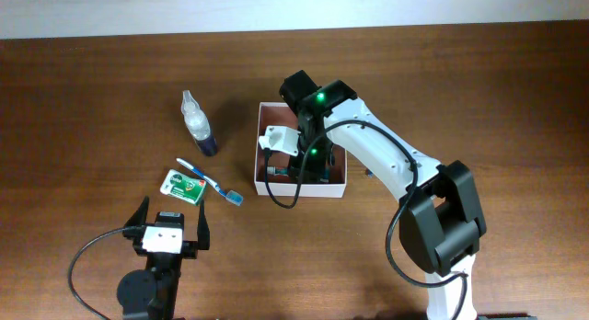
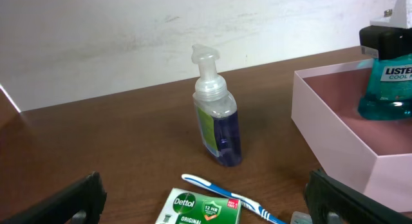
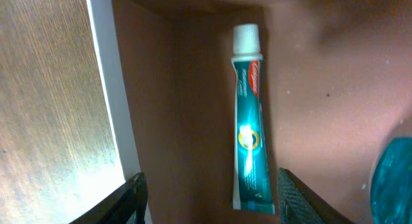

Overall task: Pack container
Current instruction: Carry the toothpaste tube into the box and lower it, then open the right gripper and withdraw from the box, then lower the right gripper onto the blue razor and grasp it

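Worktop (image 1: pixel 92 99): dark brown wood grain, smooth, faint sheen.

Container (image 1: pixel 317 191): square, shallow, lidless, sitting right of centre on the worktop. Outer walls are matte white and thin, the inside a flat pinkish-brown. My right arm reaches over it from the right.

Right hand (image 3: pixel 211 179): down inside the container, black fingers spread wide, nothing clamped between them.

Left hand (image 1: pixel 173 207): near the front left edge of the worktop, well apart from the container, fingers splayed and empty.

Mouthwash bottle (image 2: pixel 386 82): standing inside the container. Translucent teal plastic, black cap, blue label.

Pump bottle (image 1: pixel 198 127): upright on the worktop left of the container. Clear rounded body, clear pump head, purple-blue liquid in the lower part.

Toothpaste tube (image 3: pixel 250 134): flat on the container floor, directly under my right hand. Glossy teal body, red logo, ribbed white cap.

Toothbrush (image 1: pixel 210 181): slim blue-and-white handle lying diagonally on the worktop.

Soap carton (image 1: pixel 184 184): small green-and-white rectangular box, just beside the toothbrush, between pump bottle and left hand.
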